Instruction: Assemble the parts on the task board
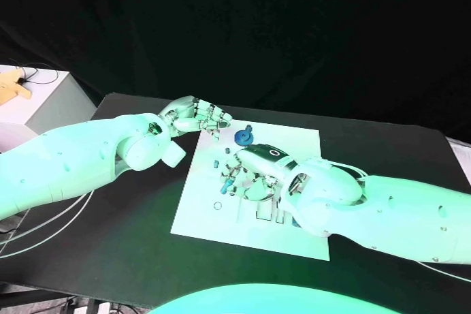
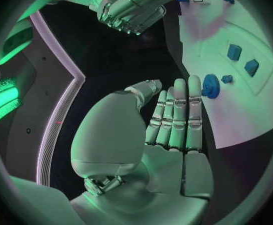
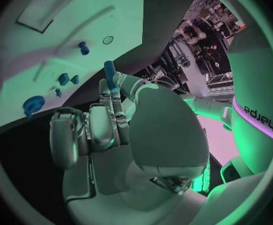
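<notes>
So the white task board [image 1: 211, 222] sits on the black desk [image 1: 128, 259], roughly in the middle, turned a bit so its far left corner points away. The right hand [image 1: 253, 169] is over the middle of the board, and in the right wrist view you can see it's got a slim blue peg [image 3: 109, 74] pinched between the thumb and a finger, sticking out past the fingertips, while the other fingers [image 3: 96, 127] are curled in toward the palm. The left hand [image 1: 195, 115] is at the board's far left corner, partly over the dark desk, holding nothing; from the left wrist view its fingers [image 2: 177, 115] are laid out straight side by side with the thumb off to one side, so it's released and flat, not clenched. Just past those fingertips is a round blue knob-like part [image 2: 210, 86] on the board, looks really close to them but I can't tell if they actually touch. In the head view that same part shows near the board's far edge, between the two hands. A few more small blue parts [image 2: 243, 60] sit on the board beyond the knob, a couple of squarish ones inside an outlined patch. There's also a little ring mark [image 1: 217, 206] on the near-left stretch of the board, and some slots by the right wrist.
</notes>
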